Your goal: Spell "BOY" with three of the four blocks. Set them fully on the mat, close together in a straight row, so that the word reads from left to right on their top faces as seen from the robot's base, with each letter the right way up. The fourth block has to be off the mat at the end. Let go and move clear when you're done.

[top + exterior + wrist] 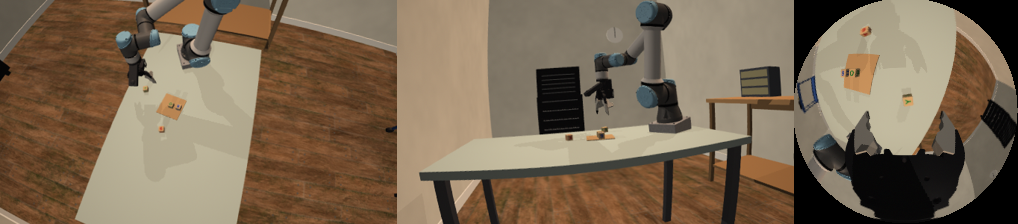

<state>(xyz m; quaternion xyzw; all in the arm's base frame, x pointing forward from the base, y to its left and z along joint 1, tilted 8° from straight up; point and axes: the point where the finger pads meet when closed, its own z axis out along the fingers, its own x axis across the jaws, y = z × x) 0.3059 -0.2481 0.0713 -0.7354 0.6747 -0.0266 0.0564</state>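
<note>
An orange mat (pixel 166 110) (pixel 610 137) (pixel 865 79) lies on the table. Two blocks stand side by side on it: one with a green letter (pixel 171 104) (pixel 855 73) and one with a blue letter (pixel 178 106) (pixel 845 72); in the exterior view they overlap (pixel 600 134). A yellow-lettered block (pixel 145 88) (pixel 604 129) (pixel 908 100) lies off the mat towards the table's edge. A red-lettered block (pixel 161 128) (pixel 569 137) (pixel 866 31) lies off the mat on the other side. My gripper (pixel 143 79) (pixel 603 107) (pixel 904 111) is open and empty, hanging high, nearly above the yellow-lettered block.
The pale table (pixel 179 179) (pixel 520 157) carries the robot's base (pixel 194 56) (pixel 669 125). Its long edge runs close to the yellow-lettered block, with wooden floor (pixel 56 112) beyond. A black chair (pixel 560 98) and a wooden shelf (pixel 755 101) stand beside the table.
</note>
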